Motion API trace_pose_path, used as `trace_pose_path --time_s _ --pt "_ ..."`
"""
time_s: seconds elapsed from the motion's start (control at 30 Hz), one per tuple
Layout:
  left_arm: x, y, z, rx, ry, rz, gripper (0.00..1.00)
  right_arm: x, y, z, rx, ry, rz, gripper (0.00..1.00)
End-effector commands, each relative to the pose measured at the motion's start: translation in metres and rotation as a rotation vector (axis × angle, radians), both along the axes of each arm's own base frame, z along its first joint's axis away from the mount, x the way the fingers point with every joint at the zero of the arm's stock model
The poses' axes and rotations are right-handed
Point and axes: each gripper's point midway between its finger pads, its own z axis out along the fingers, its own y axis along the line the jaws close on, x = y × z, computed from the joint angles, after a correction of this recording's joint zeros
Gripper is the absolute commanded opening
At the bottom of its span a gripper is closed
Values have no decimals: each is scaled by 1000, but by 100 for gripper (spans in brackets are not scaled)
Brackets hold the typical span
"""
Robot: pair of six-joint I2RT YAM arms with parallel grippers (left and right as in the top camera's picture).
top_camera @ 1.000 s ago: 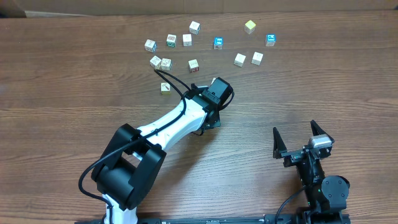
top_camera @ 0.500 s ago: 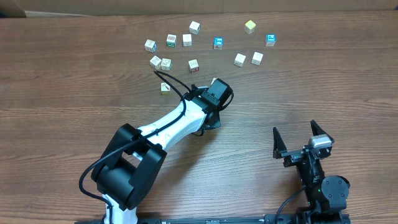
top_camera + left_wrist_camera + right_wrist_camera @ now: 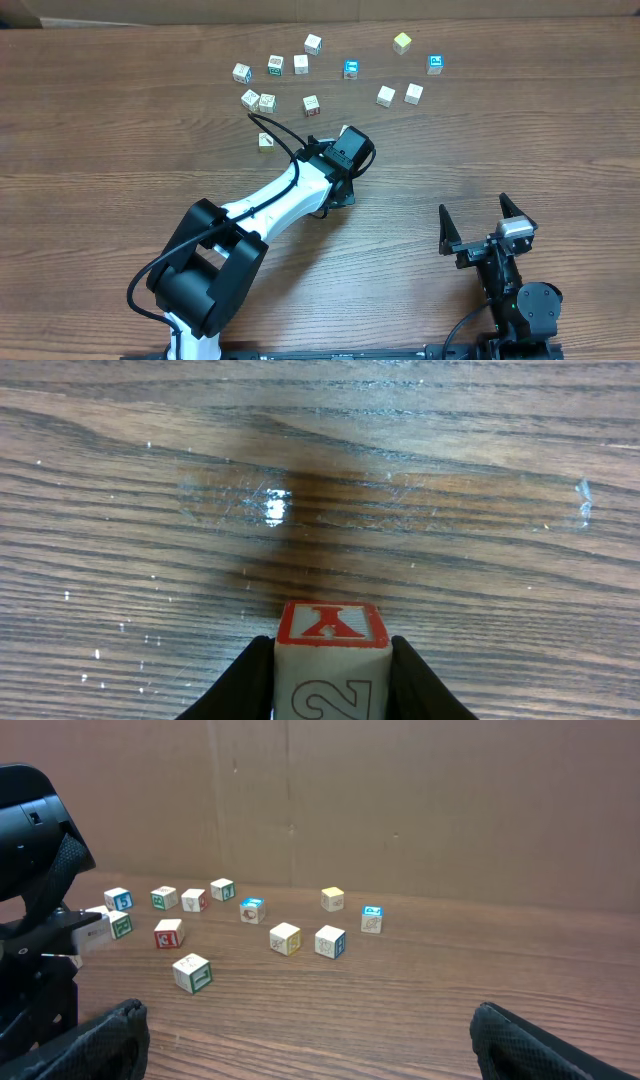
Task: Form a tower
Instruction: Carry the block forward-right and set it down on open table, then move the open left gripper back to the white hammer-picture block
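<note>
**Left arm.** The left end effector (image 3: 332,650) points down over the middle of the wood-grain counter (image 3: 100,150). Its two black fingers (image 3: 245,680) are closed against opposite sides of a block. From overhead, the wrist housing covers the fingertips and whatever is beneath them.

**Task item.** Only one tier of the tower (image 3: 330,695) can be seen, the red-framed block (image 3: 331,624) between those fingers. It is pale wood. One face has a red border and a red letter, and the face towards the wrist camera has a grey numeral 2. I cannot tell whether it rests on the counter or on another block. A dark shadow lies on the counter just beyond it.

**Right arm.** The right end effector (image 3: 473,205) sits near the front right of the counter, well away from the left arm. Its fingers are spread wide with nothing between them.

**Other items.**
- Loose blocks (image 3: 311,104) lie singly across the far part of the counter, none stacked.
- A yellow-green block (image 3: 402,42) is farthest back.
- Two cyan-faced blocks (image 3: 351,68) lie in the back row.
- One pale block (image 3: 265,140) lies nearest the left arm, just beside its black cable (image 3: 283,138).
- A cardboard wall (image 3: 400,800) stands behind the counter.
</note>
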Motion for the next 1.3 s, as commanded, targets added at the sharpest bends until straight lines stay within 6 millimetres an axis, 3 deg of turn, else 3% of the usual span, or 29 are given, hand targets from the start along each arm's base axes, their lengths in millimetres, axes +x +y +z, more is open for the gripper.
trace_pose_path --time_s 0.0,0.07,0.33,0.53,0.63,0.73,0.9,1.03,1.13,1.17,1.2,1.27 --pt "-2 2 -4 8 10 -7 34 0 0 -2 -4 -5 -4 100" --pt "-2 2 -4 8 9 -7 49 0 0 -2 -4 -5 -4 100" --pt "12 -1 7 9 -25 -85 77 0 0 -2 -4 -5 -4 100" --pt "47 5 40 -22 -85 -41 82 0 0 -2 -4 -5 -4 100" --pt "73 18 63 -47 -129 16 82 0 0 -2 -4 -5 -4 100" --pt "94 40 84 -59 -154 81 84 0 0 -2 -4 -5 -4 100" --pt "115 100 108 -42 -145 218 89 0 0 -2 -4 -5 -4 100" --pt "114 151 106 -13 -97 323 91 0 0 -2 -4 -5 -4 100" --pt "103 190 101 15 -34 405 100 0 0 -2 -4 -5 -4 100" --pt "96 208 99 27 0 445 96 0 0 -2 -4 -5 -4 100" --pt "92 219 98 33 21 468 84 0 0 -2 -4 -5 -4 100" --pt "82 234 95 45 59 503 50 0 0 -2 -4 -5 -4 100"
